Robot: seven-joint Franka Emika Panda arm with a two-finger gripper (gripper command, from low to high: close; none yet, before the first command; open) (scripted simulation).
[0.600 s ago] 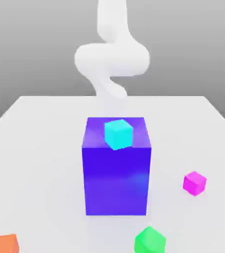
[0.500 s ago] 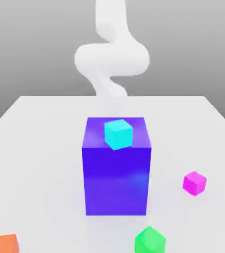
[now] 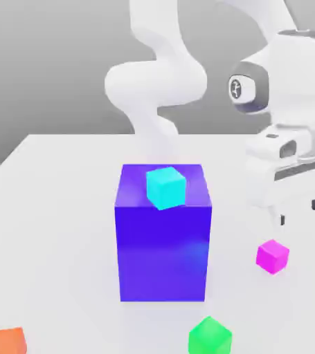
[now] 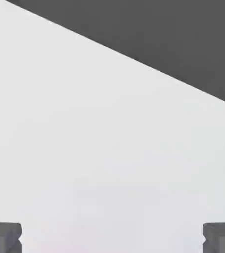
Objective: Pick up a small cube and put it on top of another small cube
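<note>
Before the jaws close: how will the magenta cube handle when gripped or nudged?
The magenta cube looks rigid, with flat faces, so parallel jaws should seat squarely without deforming it. It is small beside the blue block, so probably light and apt to slide if nudged. It rests flat on the table, so rolling seems unlikely.

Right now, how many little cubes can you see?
4. The cyan cube sits on the big blue block; the magenta cube, green cube and orange cube lie on the table. More may hide behind the block.
</note>
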